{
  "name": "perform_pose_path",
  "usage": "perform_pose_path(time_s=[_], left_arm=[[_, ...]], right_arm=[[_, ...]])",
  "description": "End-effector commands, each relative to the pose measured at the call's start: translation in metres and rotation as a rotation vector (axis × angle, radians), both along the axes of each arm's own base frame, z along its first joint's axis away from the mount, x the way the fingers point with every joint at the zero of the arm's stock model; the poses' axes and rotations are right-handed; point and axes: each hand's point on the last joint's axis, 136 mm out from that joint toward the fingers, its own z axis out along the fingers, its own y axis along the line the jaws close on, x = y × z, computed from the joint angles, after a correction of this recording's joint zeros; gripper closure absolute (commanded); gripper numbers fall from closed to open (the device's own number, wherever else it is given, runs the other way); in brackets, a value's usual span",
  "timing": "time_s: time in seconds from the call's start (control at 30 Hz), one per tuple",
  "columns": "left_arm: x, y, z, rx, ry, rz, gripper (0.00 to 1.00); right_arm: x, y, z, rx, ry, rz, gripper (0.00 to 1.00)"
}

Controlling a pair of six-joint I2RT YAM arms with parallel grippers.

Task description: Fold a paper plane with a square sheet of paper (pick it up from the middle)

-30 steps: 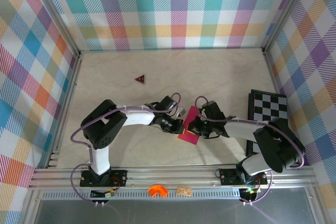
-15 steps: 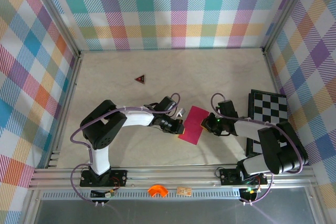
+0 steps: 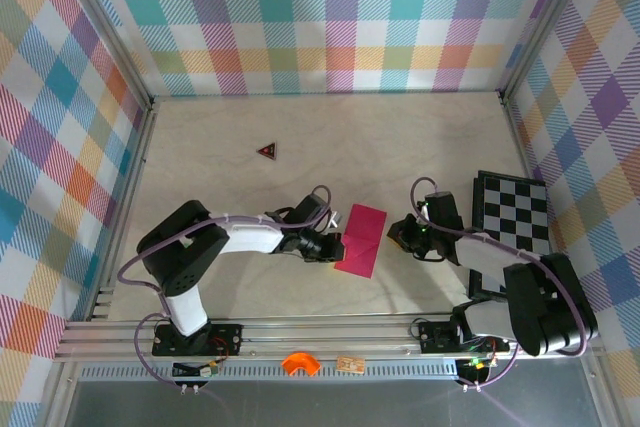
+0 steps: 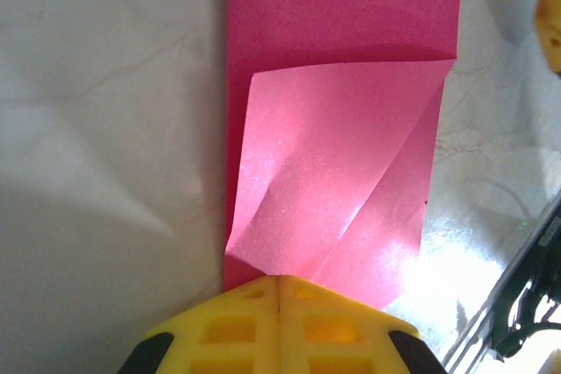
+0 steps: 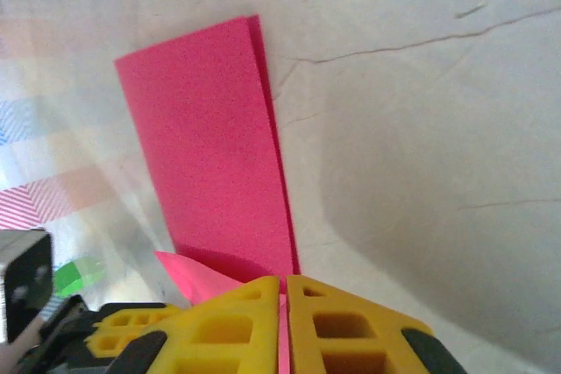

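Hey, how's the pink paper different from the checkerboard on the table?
The pink paper is plain magenta; the checkerboard is black-and-white squares. The paper is folded, one flap raised; the checkerboard lies flat, folded in half. The paper lies centrally; the checkerboard is by the right wall, partly hidden by the right arm. Both rest on the table.

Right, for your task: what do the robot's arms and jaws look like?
Both the left arm and right arm have black joints, white link covers and black bases. Lilac cables loop along them. The jaws are yellow, latticed with square cut-outs, with black corners.
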Motion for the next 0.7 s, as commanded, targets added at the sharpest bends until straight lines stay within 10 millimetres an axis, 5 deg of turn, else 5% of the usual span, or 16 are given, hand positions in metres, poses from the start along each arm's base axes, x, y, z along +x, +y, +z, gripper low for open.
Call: perform_pose_path(time_s=[0.0,0.17,0.4,0.67], left_arm=[[-0.005,0.013,-0.014,0.066,0.034,0.135,1.0],[-0.011,0.008,-0.019,0.071,0.043,0.147,1.0],[-0.013,0.007,-0.01,0.062,0.021,0.179,1.0],[-0.017,0.007,-0.018,0.075,0.041,0.164,1.0]], right_arm=[[-0.003,0.011,0.014,0.057,-0.018,0.059,0.88],[-0.013,0.041,0.02,0.08,-0.032,0.125,0.9],[-0.02,0.066,0.003,0.045,-0.002,0.171,0.9],[-0.019,0.041,-0.024,-0.051,0.072,0.097,0.94]])
